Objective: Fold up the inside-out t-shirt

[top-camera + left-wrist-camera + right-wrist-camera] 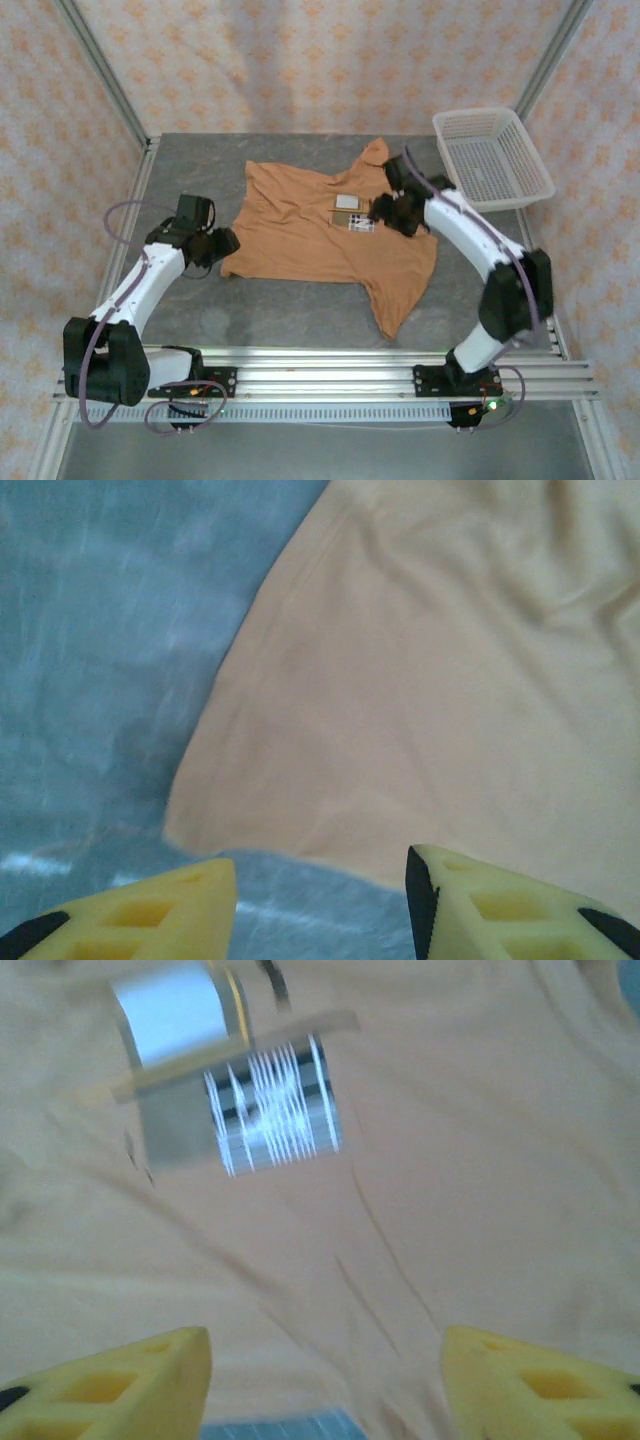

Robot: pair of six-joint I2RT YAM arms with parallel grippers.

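- Yellow fingertips of the left end effector stand apart with nothing between them, at the near left corner of the inside-out t-shirt.
- Its arm bends low over the grey surface, where the shirt lies spread.
- Over the shirt's middle, the right end effector hovers wide and empty, just beside the labels.
- Far right, a basket sits apart from the cloth.

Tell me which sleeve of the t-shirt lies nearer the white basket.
The far sleeve, pointing toward the back wall just left of the basket. The other sleeve points toward the arm bases.
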